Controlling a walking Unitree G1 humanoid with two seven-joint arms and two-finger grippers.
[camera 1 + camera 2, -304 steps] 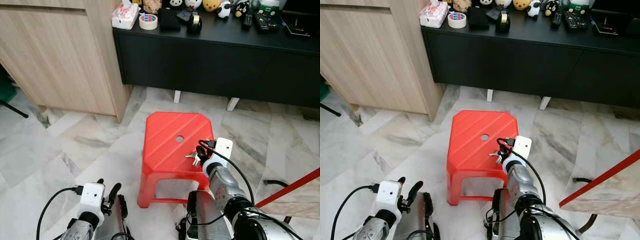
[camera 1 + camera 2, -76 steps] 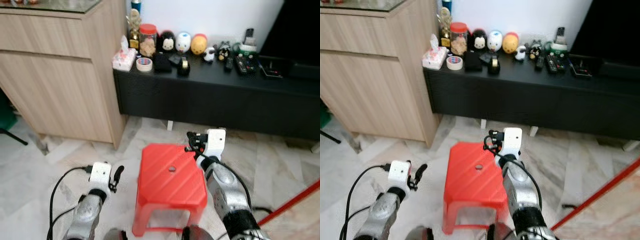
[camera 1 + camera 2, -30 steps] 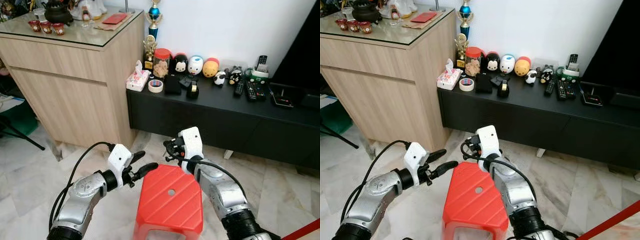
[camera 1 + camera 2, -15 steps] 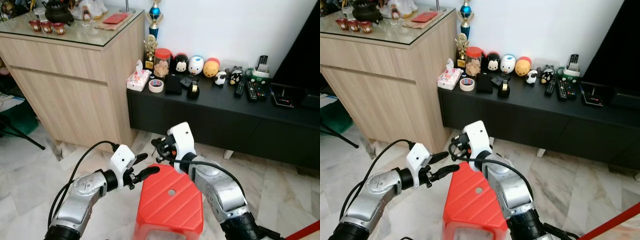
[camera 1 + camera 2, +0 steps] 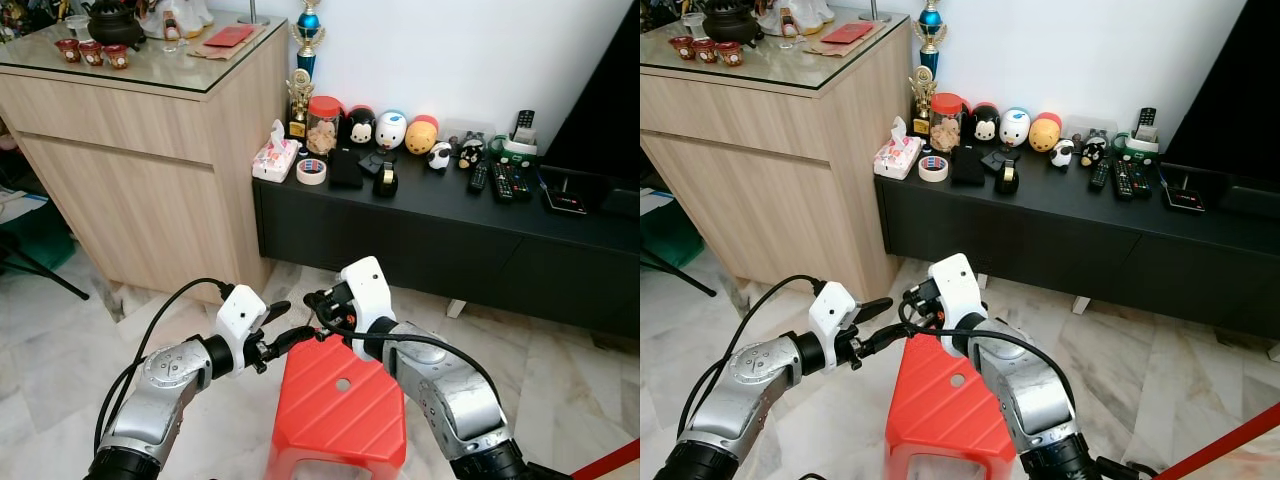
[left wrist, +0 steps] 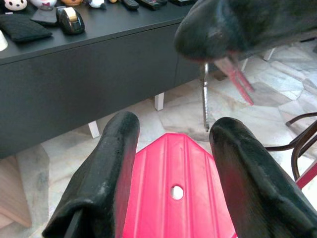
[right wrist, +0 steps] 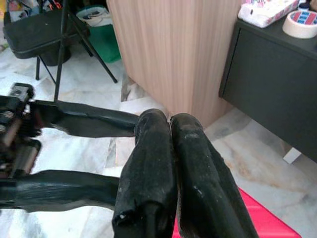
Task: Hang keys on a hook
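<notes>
Over the last second the right gripper barely moved, staying close beside the left gripper above the red stool. Looked like a handoff: right fingers were pinched shut on the keys, which dangled between the spread left fingers. No hook anywhere I could spot, just the wooden cabinet and a cluttered black TV bench ahead.

no text, label, brand or number is legible on anything here; all print is too small or blurred.
</notes>
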